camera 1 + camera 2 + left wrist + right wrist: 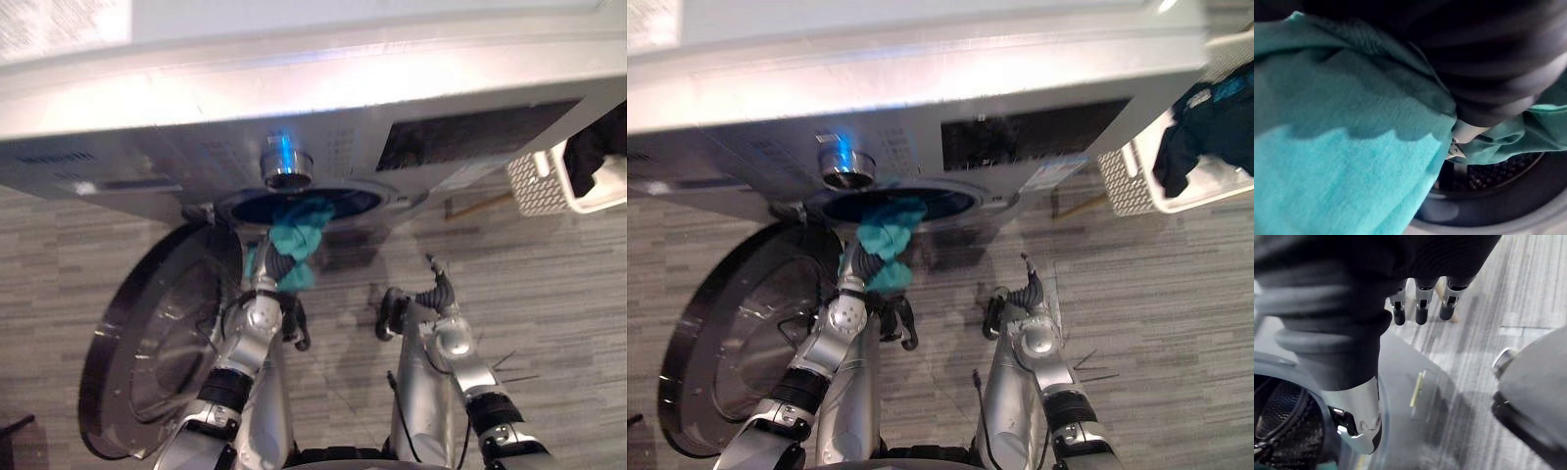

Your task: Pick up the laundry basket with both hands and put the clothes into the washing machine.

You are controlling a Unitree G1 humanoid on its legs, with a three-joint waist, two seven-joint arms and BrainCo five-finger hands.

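Teal cloth [299, 235] swallows my left hand [1498, 83] at the mouth of the washing machine [294, 98]; the hand grips it. Right hand [1421, 301] hangs loose-fingered, empty. Laundry basket [1127, 176] is cut off at the edge

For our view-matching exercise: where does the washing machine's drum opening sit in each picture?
Left eye view: drum opening, upper centre, below the knob.
Right eye view: the opening, upper centre, slightly leftward.
Left wrist view: dark perforated drum beyond the teal cloth.
Right wrist view: perforated drum beside the right hand.
Shared landmark: the teal cloth hanging from the opening in both eye views.
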